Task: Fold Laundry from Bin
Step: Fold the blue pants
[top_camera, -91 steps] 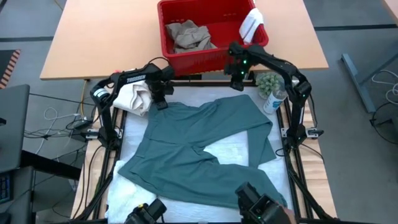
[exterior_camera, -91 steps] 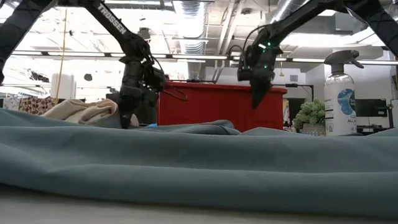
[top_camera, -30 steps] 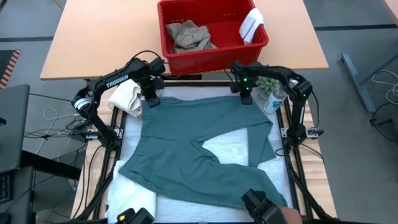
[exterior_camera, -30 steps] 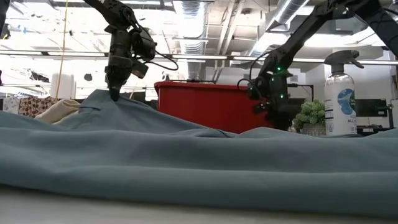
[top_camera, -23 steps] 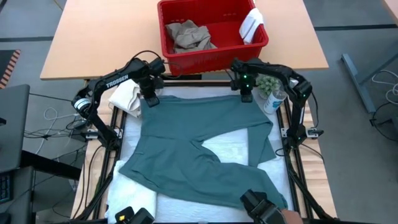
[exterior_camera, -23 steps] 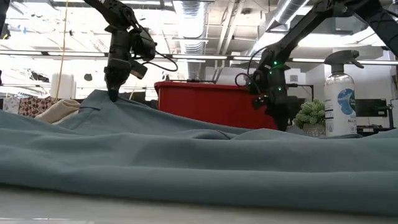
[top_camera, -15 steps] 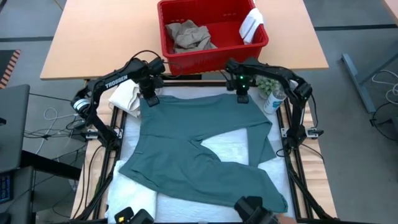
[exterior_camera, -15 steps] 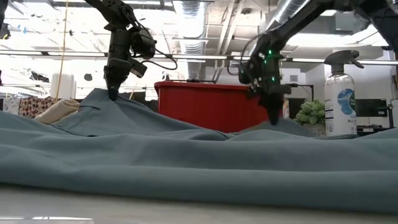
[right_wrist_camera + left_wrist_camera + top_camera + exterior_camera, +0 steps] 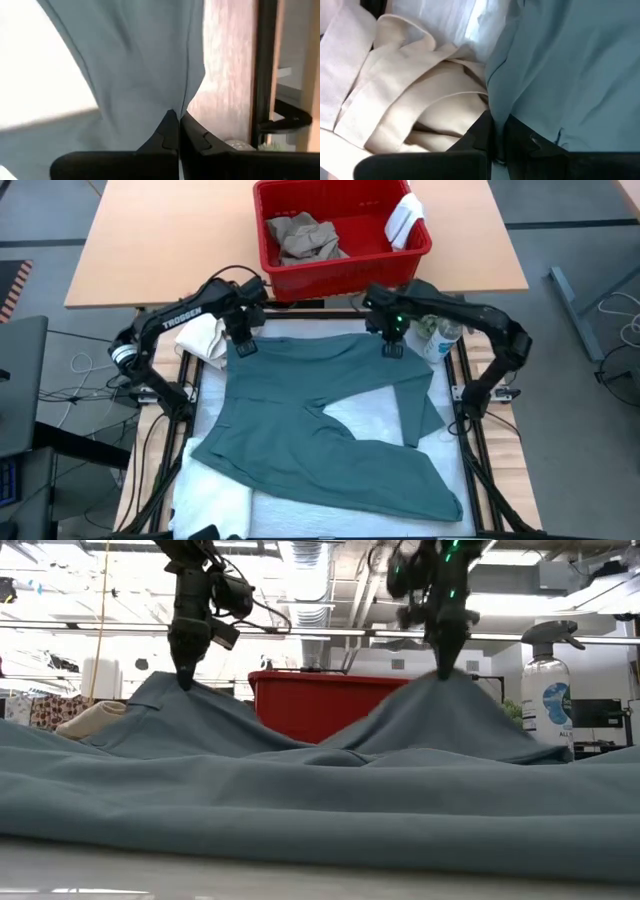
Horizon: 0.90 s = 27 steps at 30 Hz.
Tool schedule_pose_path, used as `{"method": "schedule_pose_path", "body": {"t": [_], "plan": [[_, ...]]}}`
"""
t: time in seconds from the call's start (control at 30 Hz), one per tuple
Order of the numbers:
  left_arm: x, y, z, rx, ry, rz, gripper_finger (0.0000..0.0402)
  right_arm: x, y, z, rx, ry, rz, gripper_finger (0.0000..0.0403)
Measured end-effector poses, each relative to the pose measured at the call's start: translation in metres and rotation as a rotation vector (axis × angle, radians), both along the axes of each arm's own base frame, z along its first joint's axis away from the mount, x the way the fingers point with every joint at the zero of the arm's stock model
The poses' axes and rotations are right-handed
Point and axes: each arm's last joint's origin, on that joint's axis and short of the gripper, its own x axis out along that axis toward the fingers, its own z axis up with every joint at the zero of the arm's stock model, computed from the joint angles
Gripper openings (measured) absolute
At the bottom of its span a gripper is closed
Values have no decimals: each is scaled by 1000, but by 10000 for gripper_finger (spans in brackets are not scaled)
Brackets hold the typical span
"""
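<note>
Both arms reach over the table's far edge. Left gripper is clamped on the waist corner and right gripper on a leg edge of the large teal-green garment, lifting two peaks. Cream bundled canvas cloth lies beside the left gripper. Red slotted plastic basket stands just beyond, holding tan khaki trousers.

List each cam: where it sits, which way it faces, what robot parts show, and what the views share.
High: overhead, straight down; both arms, left gripper, right gripper, teal garment, red bin.
Low: table height, level across; both grippers pinch the garment into peaks.
Left wrist: past its own fingers shut on teal cloth, cream canvas bundle beside.
Right wrist: own fingers shut on a garment edge.
Shared: the garment, in all four.
</note>
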Motion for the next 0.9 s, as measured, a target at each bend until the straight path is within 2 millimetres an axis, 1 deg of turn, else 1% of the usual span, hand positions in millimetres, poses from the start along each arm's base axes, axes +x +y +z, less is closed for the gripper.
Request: {"method": "schedule_pose_path", "body": {"t": [0.13,0.3,0.5,0.7,0.8,0.9], "plan": [[1,-14,9,15,-24,-9,16,-5,33,16,-7,-20,-63,19],[-2,-37,28,45,-78,-12,16,-10,75,26,-51,10,-106,19],[-9,-70,52,85,-184,-8,16,-8,123,30,-118,-15,-124,19],[-20,-104,70,93,-268,16,16,-7,162,31,-166,-75,-127,19],[-24,-120,73,95,-300,43,16,-10,181,31,-188,-99,-123,19],[-27,-136,71,81,-315,61,16,-16,200,31,-185,-103,-112,19]]}}
